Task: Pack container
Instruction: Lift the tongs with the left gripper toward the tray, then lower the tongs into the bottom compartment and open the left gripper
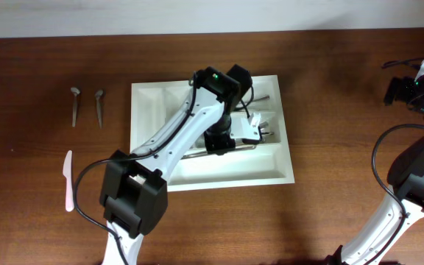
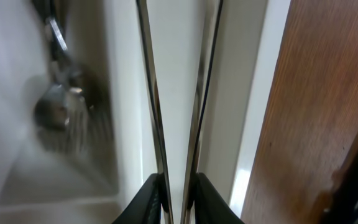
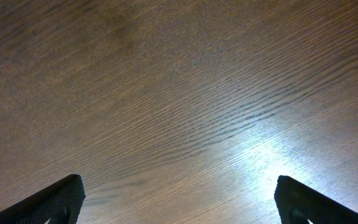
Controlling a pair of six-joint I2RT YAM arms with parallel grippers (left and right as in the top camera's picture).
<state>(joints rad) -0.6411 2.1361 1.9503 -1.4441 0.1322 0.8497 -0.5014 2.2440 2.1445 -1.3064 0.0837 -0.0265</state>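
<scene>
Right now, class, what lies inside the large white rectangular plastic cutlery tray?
Grey metal utensils show in compartments at the white plastic tray's right end. The left arm covers the middle, so anything beneath it is hidden.

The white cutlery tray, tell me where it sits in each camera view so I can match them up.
Overhead: the tray lies in the middle of the picture, on the wooden table.
Left wrist: seen close up, its white floor and rim fill the left and middle, with wood at the right edge.
Right wrist: not in it; the view shows only table wood.
Shared landmark: the brown wood-grain tabletop, visible in all three views.
</scene>
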